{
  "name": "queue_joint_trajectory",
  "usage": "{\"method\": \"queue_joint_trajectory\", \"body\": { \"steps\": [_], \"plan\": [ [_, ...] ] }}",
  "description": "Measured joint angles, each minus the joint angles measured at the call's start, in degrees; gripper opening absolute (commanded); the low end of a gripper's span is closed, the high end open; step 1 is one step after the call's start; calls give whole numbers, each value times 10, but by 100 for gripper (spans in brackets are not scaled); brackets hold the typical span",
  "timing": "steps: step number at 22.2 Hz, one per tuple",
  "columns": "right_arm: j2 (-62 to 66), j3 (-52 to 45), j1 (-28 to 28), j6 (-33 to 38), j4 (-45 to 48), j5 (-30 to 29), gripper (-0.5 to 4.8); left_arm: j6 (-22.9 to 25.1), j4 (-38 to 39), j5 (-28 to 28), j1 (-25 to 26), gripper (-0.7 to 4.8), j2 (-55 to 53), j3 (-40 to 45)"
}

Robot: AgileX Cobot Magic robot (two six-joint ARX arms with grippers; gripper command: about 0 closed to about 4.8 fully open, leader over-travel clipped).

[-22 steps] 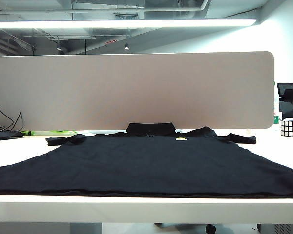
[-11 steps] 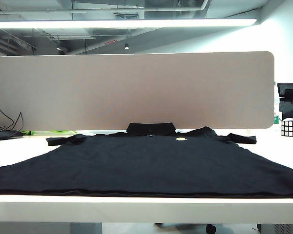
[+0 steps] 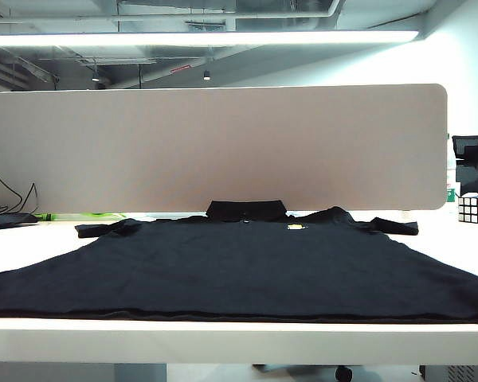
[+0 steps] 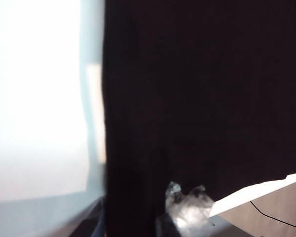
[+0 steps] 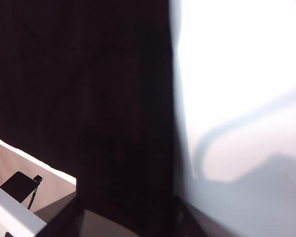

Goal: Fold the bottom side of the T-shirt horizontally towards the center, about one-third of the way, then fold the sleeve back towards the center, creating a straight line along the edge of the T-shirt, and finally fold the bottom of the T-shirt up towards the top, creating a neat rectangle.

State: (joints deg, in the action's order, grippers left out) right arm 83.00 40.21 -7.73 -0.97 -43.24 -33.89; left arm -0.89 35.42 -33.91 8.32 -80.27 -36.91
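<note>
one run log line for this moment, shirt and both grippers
T-shirt: flat, unfolded on white table | collar: far end | left gripper: state unclear, over shirt edge | right gripper: same, opposite edge

I see the black T-shirt (image 3: 247, 267) spread flat and unfolded on the counter (image 3: 223, 338), collar at the far side, its bottom (image 3: 239, 315) along the near edge.

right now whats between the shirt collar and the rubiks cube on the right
In the exterior view: the T-shirt's right sleeve, then bare white table up to the cube.
</note>
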Motion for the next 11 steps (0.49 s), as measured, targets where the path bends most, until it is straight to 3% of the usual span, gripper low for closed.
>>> {"method": "queue_joint_trajectory", "body": {
  "steps": [2,3,4,5,11],
  "plan": [
    [4,-4,0,-2,-2,9,50,0,0,0,0,110,0,0],
    [6,-7,0,-6,-9,14,38,0,0,-1,0,88,0,1],
    [6,-7,1,-7,-12,14,21,0,-1,-2,0,16,0,1],
    [6,-7,1,-10,-12,15,6,0,-3,-5,0,-8,-1,1],
    [2,-8,1,-16,-11,8,-2,-15,-27,-59,0,-6,-2,1]
  ]
}}
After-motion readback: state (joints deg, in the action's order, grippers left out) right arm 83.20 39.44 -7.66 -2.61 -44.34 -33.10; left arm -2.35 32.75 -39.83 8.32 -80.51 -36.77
